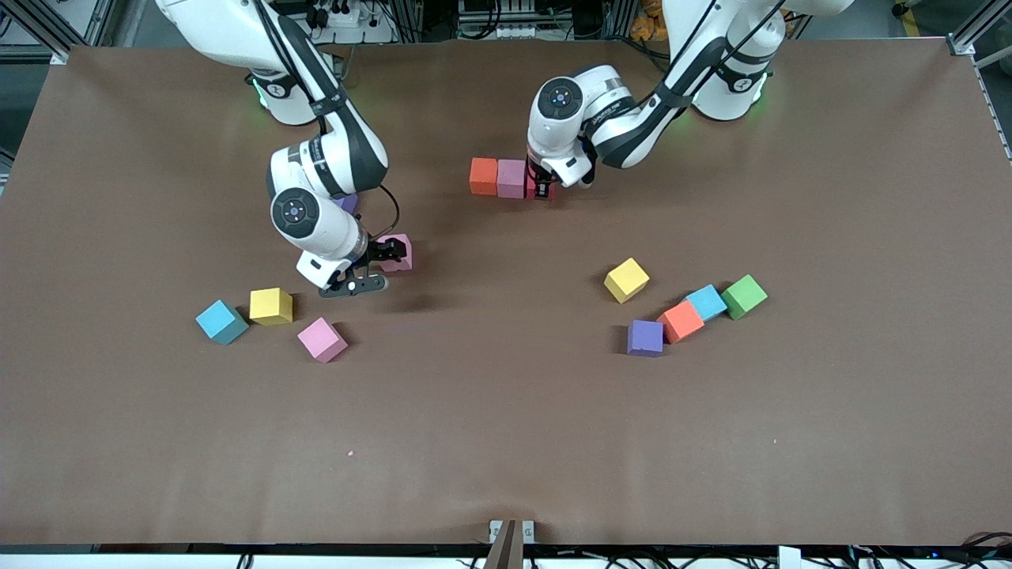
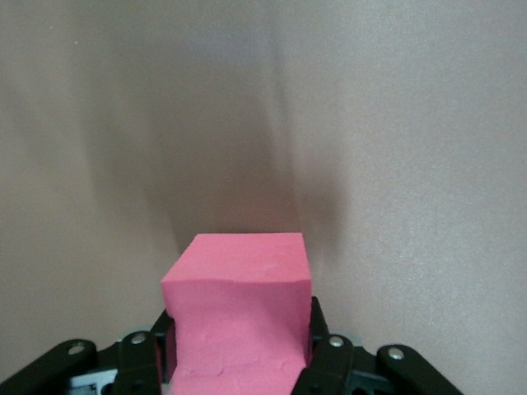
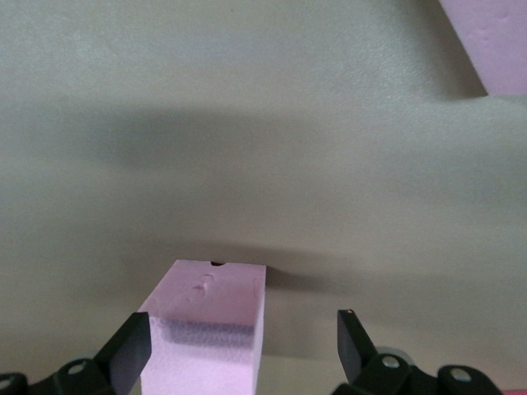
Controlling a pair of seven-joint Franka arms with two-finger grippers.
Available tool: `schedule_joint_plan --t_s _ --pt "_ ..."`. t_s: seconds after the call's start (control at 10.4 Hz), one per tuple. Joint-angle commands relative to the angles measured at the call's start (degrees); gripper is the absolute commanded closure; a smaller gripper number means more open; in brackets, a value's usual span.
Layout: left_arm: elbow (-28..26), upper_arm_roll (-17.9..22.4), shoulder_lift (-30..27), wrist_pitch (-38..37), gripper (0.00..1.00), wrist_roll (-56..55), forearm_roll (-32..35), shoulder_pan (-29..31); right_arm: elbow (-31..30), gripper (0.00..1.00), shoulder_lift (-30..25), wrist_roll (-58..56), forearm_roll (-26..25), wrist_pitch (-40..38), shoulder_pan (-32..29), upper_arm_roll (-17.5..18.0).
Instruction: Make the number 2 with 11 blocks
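Scattered blocks (image 1: 322,339); three-cube row (image 1: 511,178).

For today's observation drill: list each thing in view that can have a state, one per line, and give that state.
Left pincer: shut on the red block, beside the pink block in the row.
Right pincer: open, around a pink block on the table.
Row: orange and pink blocks, touching.
Green cube: loose, untouched.

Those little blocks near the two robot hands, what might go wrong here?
The left gripper holds a red block right beside the pink block of the started row; setting it down could nudge that row crooked. The right gripper stands open around a pale pink block, which sits closer to one finger, so closing may twist or push it.
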Motion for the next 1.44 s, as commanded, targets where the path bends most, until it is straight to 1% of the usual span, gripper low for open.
schedule_joint_plan --t_s 0.0,0.1,0.67,0.77,0.87,0.96,1.06,1.15,1.35 --pt "0.5 -0.4 0.4 0.6 0.71 -2.0 1.5 0.1 0.7 0.0 0.8 0.6 3.9 0.6 1.6 0.0" --pt "0.5 -0.4 0.4 0.6 0.71 -2.0 1.5 0.0 0.6 0.0 1.6 0.6 3.9 1.6 2.1 -0.1" --pt "1.1 -0.4 1.2 0.6 0.71 -2.0 1.5 0.0 0.5 0.0 4.7 -0.3 3.7 2.1 2.9 -0.1" --pt "1.1 -0.4 1.2 0.6 0.69 -2.0 1.5 0.0 0.4 0.28 4.8 -0.3 3.6 2.4 3.1 -0.1" --pt "1.2 -0.4 1.2 0.6 0.61 -2.0 1.5 0.0 0.5 0.69 4.9 -0.3 3.6 2.6 3.3 -0.1" --pt "1.3 -0.4 1.2 0.6 0.44 -2.0 1.6 0.0 0.5 0.75 5.0 -0.3 3.6 2.8 3.3 -0.1" --pt "1.3 -0.4 1.2 0.5 0.06 -1.9 1.6 0.2 0.6 0.76 5.0 -0.3 3.6 2.6 3.2 -0.1" --pt "1.3 -0.6 0.9 0.3 0.0 -1.9 1.6 0.1 1.1 0.76 4.7 -0.3 3.5 2.1 3.1 -0.2" --pt "1.3 -1.6 -0.4 -2.0 0.0 -2.0 1.6 0.8 3.3 0.75 4.7 0.0 3.5 0.0 3.0 -0.2"
